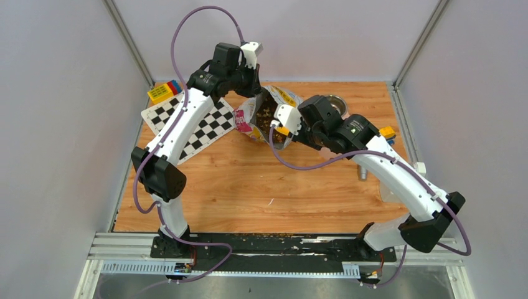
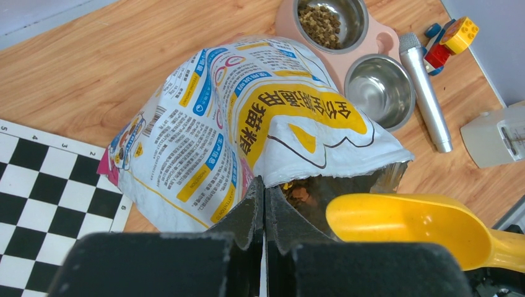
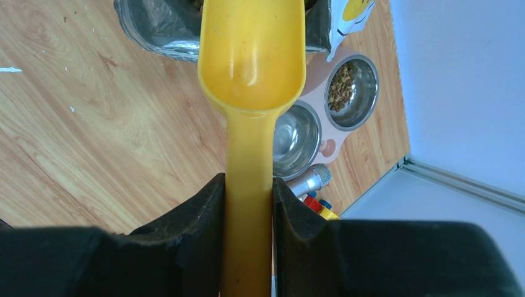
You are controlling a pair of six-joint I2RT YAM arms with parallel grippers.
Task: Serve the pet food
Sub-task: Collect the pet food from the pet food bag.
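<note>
Right tool [image 3: 247,185] tight around yellow scoop [image 3: 251,55]; left tool [image 2: 264,185] tight on Chinese-lettered bag [image 2: 216,124] of pet food [image 2: 298,193]

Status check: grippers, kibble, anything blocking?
Left gripper shut on glossy printed bag rim. Right gripper shut on yellow plastic scoop, tip at bag mouth. Brown kibble pellets in bag and one steel bowl. Nothing blocking.
</note>
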